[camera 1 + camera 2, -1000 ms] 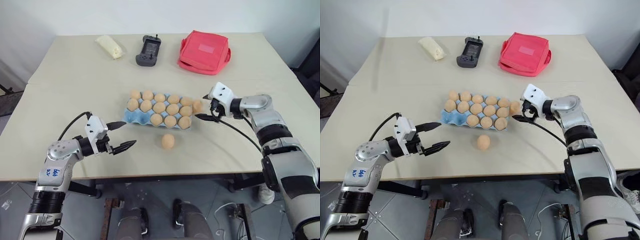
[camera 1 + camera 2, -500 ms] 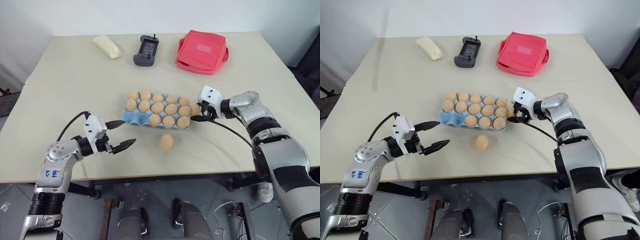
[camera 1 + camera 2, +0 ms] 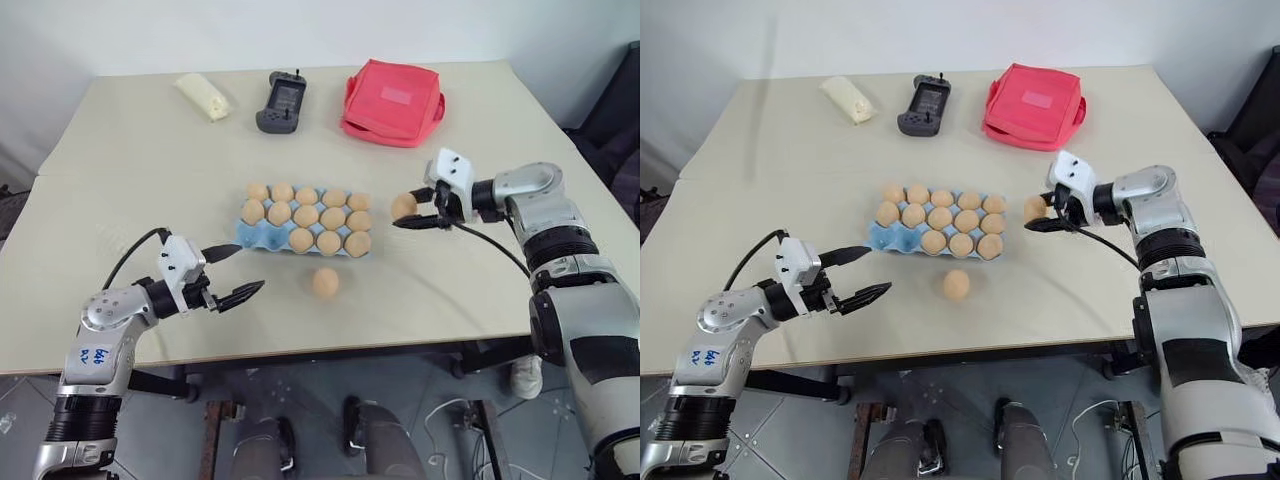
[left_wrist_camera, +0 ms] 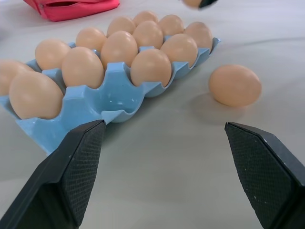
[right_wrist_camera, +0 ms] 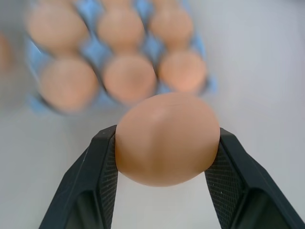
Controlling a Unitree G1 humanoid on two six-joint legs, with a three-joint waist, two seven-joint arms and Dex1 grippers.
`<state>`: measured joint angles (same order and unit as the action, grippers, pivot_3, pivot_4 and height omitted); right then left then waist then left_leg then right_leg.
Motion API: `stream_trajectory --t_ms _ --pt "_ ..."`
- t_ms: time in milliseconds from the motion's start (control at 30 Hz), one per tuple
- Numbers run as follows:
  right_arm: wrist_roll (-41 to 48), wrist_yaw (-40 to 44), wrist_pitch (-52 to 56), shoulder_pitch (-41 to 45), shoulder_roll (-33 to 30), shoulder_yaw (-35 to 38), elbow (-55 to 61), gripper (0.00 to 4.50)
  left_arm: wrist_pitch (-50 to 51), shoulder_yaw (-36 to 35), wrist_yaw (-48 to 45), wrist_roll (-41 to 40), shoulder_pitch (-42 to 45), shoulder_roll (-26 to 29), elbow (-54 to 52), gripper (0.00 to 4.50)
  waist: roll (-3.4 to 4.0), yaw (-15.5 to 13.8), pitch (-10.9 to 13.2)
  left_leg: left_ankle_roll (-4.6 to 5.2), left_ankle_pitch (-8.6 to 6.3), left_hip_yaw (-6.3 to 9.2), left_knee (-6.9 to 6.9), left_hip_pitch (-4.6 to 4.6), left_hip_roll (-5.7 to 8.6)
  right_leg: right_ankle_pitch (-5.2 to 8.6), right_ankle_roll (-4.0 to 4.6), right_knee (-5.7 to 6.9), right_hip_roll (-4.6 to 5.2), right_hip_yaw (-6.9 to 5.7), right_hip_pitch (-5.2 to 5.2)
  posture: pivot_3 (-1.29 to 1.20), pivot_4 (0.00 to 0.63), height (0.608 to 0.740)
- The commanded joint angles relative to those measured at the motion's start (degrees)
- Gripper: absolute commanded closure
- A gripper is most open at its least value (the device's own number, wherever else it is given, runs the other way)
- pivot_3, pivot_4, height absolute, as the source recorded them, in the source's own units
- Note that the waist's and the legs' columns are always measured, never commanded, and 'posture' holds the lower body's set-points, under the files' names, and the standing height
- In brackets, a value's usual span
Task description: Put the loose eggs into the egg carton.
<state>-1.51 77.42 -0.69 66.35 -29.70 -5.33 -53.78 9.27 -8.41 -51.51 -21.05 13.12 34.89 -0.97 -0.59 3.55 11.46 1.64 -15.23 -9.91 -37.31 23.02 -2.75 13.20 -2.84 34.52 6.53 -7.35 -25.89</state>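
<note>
Right wrist view: smooth tan egg [image 5: 167, 138]

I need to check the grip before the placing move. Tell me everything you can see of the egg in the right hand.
The egg is smooth, pale tan-orange and oval, with no visible crack. The right hand is shut on it, one black finger pressed on either side. It hangs above the table, touching nothing else, to the right of the egg carton and apart from it.
</note>
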Motion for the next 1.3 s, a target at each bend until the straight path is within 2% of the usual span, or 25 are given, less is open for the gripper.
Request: stream_trajectory --t_ms 33,100,200,333,600,633,733,800,967,1100,1300 --pt "4.34 -1.21 9.47 -2.77 4.33 -0.37 15.21 2.33 -0.83 -1.89 -0.55 -0.99 0.16 0.99 0.57 0.23 0.0 -0.18 0.0 -0.12 0.02 0.01 0.0 0.01 0.0 0.0 0.06 0.1 0.0 0.06 -0.06 0.0 0.15 0.74" --pt "4.08 -5.48 15.25 -3.5 8.26 -1.71 20.5 2.33 -0.95 -2.46 -0.91 -1.1 -0.41 1.38 0.85 0.23 0.0 -0.22 0.0 -0.34 -0.01 0.03 -0.03 0.07 -0.01 0.01 0.16 0.25 0.01 0.18 -0.19 0.0 0.15 0.74" --pt "2.43 -11.95 21.09 -2.8 14.23 -3.82 22.25 2.33 -1.36 -3.49 -1.04 -0.86 -1.75 2.07 1.09 0.23 -0.02 -0.22 -0.01 -0.38 0.09 -0.1 -0.06 0.25 0.01 -0.03 0.28 0.54 0.04 0.42 -0.59 0.0 0.15 0.74" --pt "0.54 -15.71 21.1 -2.41 18.36 -7.23 21.07 2.33 -1.81 -5.31 -0.21 -1.13 -3.37 2.21 0.75 0.23 -0.02 -0.38 -0.01 -0.3 0.07 -0.1 -0.08 0.23 0.01 -0.02 0.39 0.46 0.04 0.43 -0.62 0.0 0.15 0.74" --pt "0.14 -22.36 20.39 1.09 25.56 -8.75 14.75 2.33 -1.17 -7.58 1.49 -1.98 -6.6 1.83 -1.53 0.23 -0.09 -0.15 -0.05 -0.35 0.11 -0.11 0.05 0.25 0.01 -0.03 0.4 0.47 0.04 0.43 -0.65 0.0 0.15 0.74" --pt "0.41 -22.59 20.38 1.52 25.98 -8.57 14.27 1.65 -1.08 -7.51 1.7 -2.04 -6.72 1.74 -1.8 0.23 -0.09 -0.14 -0.05 -0.35 0.11 -0.11 0.07 0.25 0.02 -0.03 0.4 0.46 0.04 0.43 -0.66 0.0 0.15 0.74" --pt "1.08 -22.47 20.03 1.98 26.66 -8.4 13.87 0.72 -0.87 -7.14 2.26 -2.12 -6.79 1.53 -2.33 0.23 -0.1 -0.14 -0.06 -0.36 0.1 -0.13 0.11 0.27 0.02 -0.03 0.4 0.46 0.03 0.43 -0.66 0.0 0.15 0.74" --pt "1.29 -21.99 20.21 1.64 26.3 -8.46 14.74 0.06 -0.71 -6.85 2.48 -2.14 -6.57 1.42 -2.51 0.23 -0.12 -0.15 -0.07 -0.38 0.09 -0.13 0.12 0.28 0.01 -0.03 0.39 0.45 0.02 0.43 -0.66 0.0 0.15 0.74" --pt "3.2 -17.28 20.92 -2.75 19.81 -7.6 23.05 0.02 -0.03 -6.43 2.45 -2.38 -5.6 1.46 -2.67 0.23 -0.14 -0.42 -0.08 -0.38 0.09 -0.15 0.11 0.29 0.02 -0.03 0.39 0.41 0.01 0.42 -0.65 0.0 0.15 0.74" --pt "8.36 -12.12 19.0 -12.14 11.66 -3.91 36.37 0.02 0.5 -5.88 1.98 -2.33 -4.48 1.65 -2.29 0.23 -0.2 -0.83 -0.12 -0.34 0.04 -0.12 0.11 0.32 0.04 -0.04 0.34 0.28 0.02 0.36 -0.59 0.0 0.15 0.74" --pt "13.24 -10.89 12.51 -26.53 3.3 2.44 46.74 0.02 0.98 -3.5 0.54 -1.9 -2.26 1.69 -1.74 0.23 -0.21 -0.77 -0.12 -0.35 -0.01 -0.18 0.14 0.29 0.0 -0.05 0.3 0.19 -0.08 0.26 -0.58 0.0 0.15 0.74"
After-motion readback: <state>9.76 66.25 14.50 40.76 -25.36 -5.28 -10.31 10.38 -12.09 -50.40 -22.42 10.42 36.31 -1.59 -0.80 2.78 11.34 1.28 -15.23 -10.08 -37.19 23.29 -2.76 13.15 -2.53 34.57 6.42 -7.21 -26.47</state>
